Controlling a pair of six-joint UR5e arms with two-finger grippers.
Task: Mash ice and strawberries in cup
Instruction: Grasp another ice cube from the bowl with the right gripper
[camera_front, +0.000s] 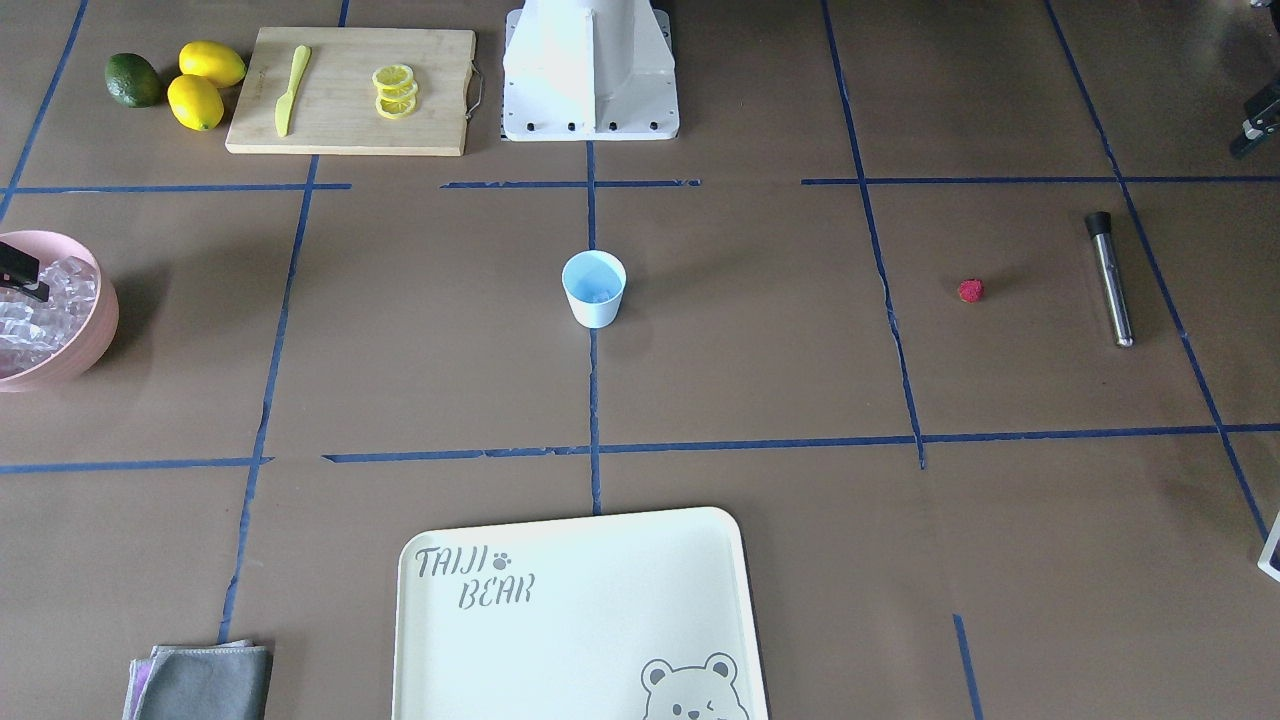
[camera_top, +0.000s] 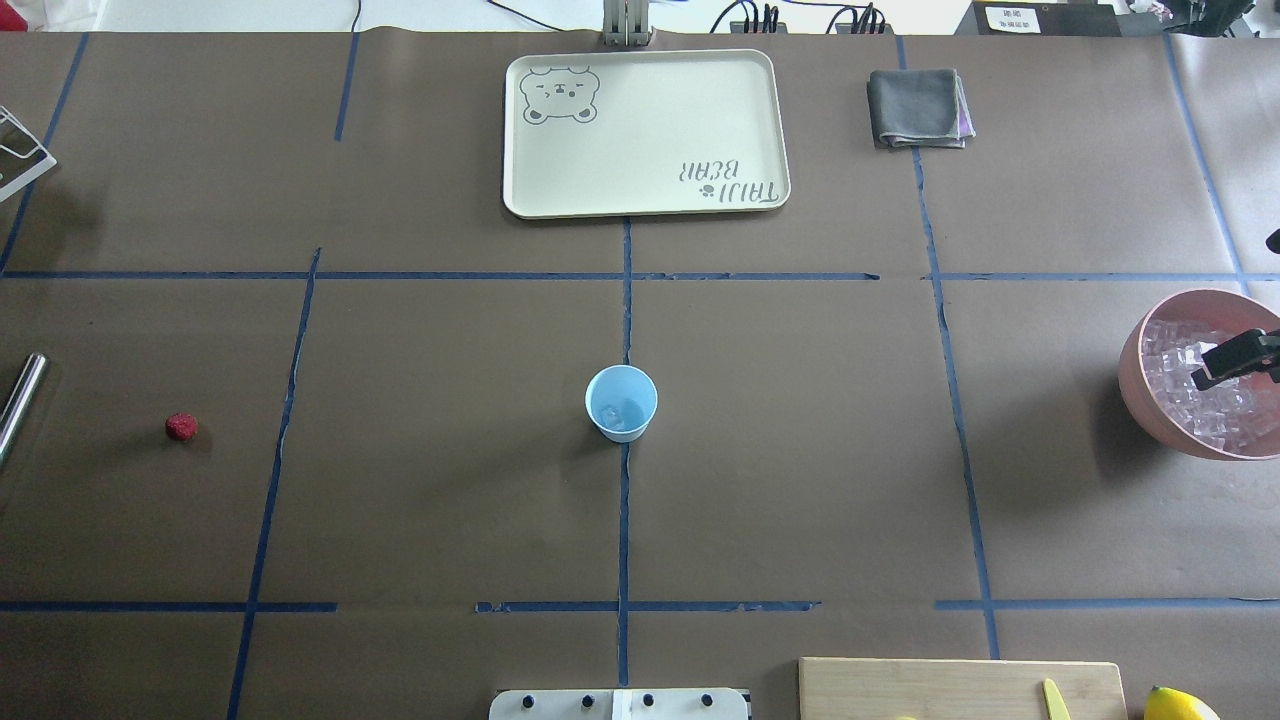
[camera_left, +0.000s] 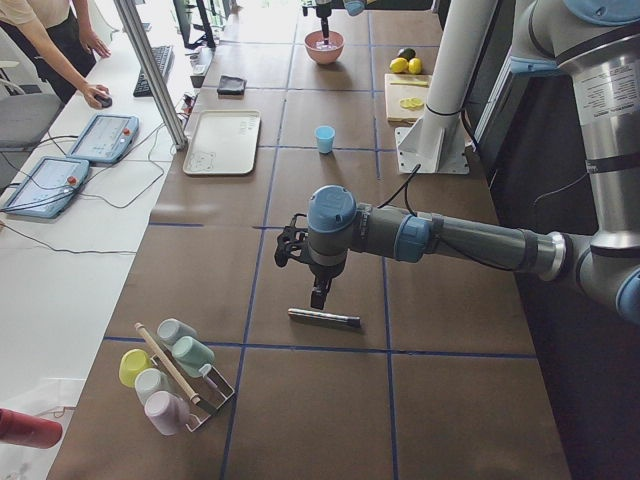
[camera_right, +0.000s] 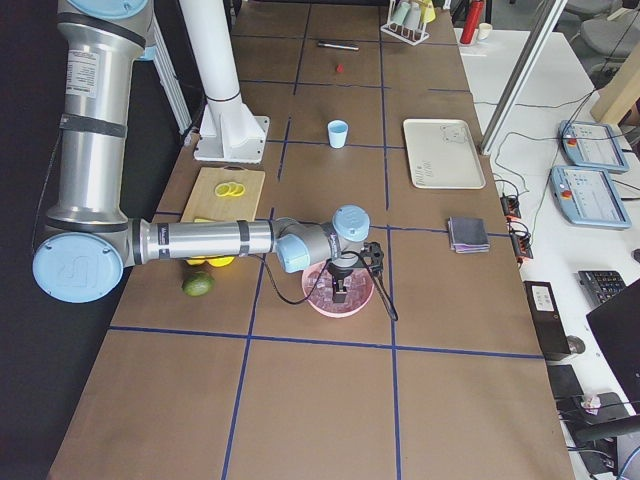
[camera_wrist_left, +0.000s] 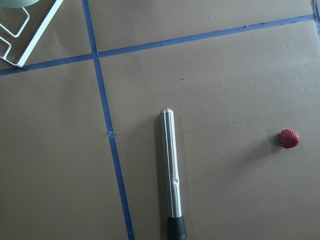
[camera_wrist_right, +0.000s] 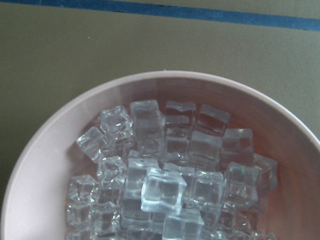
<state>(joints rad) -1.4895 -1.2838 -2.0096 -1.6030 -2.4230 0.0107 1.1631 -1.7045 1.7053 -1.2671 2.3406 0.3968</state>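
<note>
Revealing ice (camera_top: 620, 412) in the cup (camera_top: 621, 433), overhead cannot tell if right hand (camera_top: 1205, 376) is clamped.

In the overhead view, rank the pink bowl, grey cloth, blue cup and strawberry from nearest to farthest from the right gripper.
From the right gripper:
1. Pink bowl, directly beneath it at the right edge.
2. Grey cloth, toward the far side, right half.
3. Blue cup, at the centre.
4. Strawberry, far over on the left.
</note>
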